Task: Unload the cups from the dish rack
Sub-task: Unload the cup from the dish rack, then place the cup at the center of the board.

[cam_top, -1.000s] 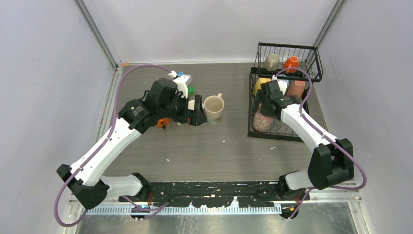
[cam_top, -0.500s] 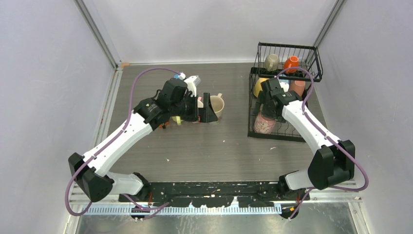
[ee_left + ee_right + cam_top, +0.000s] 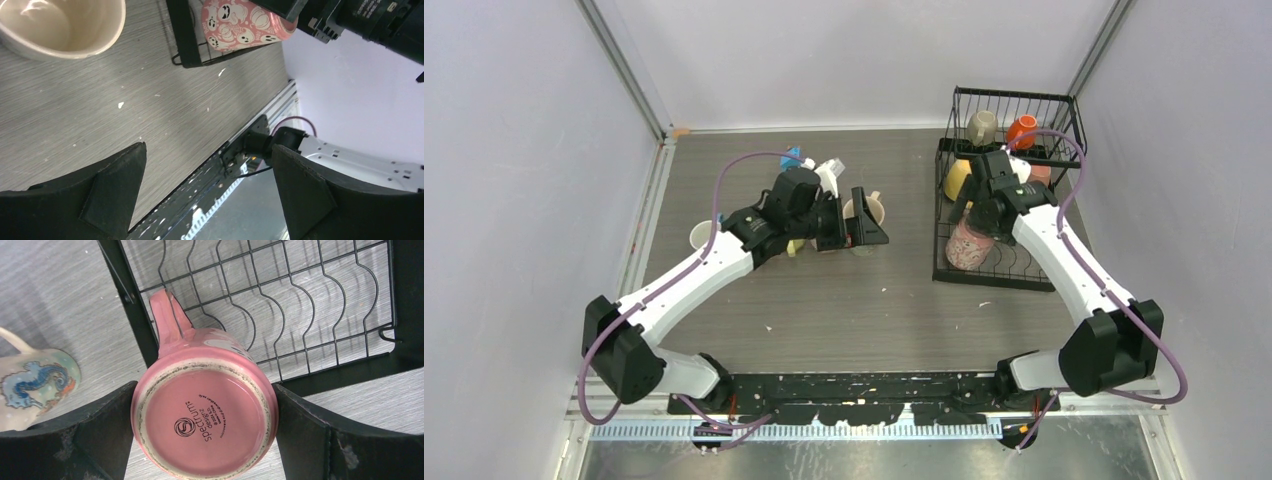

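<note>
The black wire dish rack (image 3: 990, 281) stands at the right. On its base, my right gripper (image 3: 973, 225) is shut on a pink cup (image 3: 965, 250). In the right wrist view that pink cup (image 3: 205, 415) shows its stamped bottom, with a finger against each side. A yellow cup (image 3: 957, 178) sits further back on the base. A beige cup (image 3: 982, 127) and an orange cup (image 3: 1022, 129) stand on the upper shelf. My left gripper (image 3: 873, 234) is open and empty, just beside a cream cup (image 3: 865, 210) on the table. The left wrist view has this cream cup (image 3: 60, 25) at the top left.
A second cream cup (image 3: 701, 236) stands on the table at the left. A small toy block house (image 3: 810, 165) sits behind the left arm. In the right wrist view a seahorse-painted cup (image 3: 32, 390) lies just outside the dish rack's frame (image 3: 122, 315).
My left arm swung right, from left of the cream cup to its near right side, uncovering another cup at the left. The right gripper rose slightly with the pink cup between its fingers.
</note>
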`<state>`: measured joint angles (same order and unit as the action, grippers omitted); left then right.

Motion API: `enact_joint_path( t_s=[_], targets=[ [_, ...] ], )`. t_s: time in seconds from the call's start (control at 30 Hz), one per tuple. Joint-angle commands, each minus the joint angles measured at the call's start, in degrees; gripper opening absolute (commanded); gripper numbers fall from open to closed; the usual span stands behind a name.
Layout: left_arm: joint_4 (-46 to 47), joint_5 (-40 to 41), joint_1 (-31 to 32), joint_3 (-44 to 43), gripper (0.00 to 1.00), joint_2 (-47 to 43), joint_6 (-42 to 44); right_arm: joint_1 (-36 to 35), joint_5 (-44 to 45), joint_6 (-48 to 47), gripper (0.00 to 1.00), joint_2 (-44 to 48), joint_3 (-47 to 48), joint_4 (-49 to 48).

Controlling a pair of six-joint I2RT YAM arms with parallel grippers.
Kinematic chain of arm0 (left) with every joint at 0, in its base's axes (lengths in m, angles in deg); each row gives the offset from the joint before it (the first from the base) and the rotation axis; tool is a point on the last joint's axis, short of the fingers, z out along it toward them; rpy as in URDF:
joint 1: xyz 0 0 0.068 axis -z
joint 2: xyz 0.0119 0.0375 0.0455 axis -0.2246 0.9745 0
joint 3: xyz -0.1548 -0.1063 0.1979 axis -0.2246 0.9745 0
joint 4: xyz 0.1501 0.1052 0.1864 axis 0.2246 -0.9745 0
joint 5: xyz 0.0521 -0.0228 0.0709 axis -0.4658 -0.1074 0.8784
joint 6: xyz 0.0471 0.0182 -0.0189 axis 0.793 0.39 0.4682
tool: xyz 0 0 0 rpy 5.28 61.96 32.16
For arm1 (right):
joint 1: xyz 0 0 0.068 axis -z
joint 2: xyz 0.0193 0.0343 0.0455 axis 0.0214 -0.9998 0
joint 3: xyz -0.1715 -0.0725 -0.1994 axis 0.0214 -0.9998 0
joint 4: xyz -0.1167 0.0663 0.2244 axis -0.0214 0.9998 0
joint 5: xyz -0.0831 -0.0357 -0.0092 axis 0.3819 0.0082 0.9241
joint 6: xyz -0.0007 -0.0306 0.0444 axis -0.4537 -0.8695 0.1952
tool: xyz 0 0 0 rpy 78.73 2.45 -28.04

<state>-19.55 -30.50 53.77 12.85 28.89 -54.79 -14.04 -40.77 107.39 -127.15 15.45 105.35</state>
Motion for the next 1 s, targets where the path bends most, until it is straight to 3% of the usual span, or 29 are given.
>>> enact_joint_path(
  t_s=[0.0,0.57,0.97],
  targets=[
    [9.4,-1.7,-0.1,0.8,0.97,0.6,-5.3,0.5,0.2,2.2,0.64,4.1,5.7,-2.7],
    [22.4,-0.5,1.0,1.1,0.93,7.5,-16.9,0.7,-7.8,6.2,0.62,8.5,9.5,-1.5],
    [28.5,-1.7,1.5,1.3,0.86,11.0,-20.3,0.7,-20.3,11.5,0.61,11.3,10.1,-4.8]
  ],
)
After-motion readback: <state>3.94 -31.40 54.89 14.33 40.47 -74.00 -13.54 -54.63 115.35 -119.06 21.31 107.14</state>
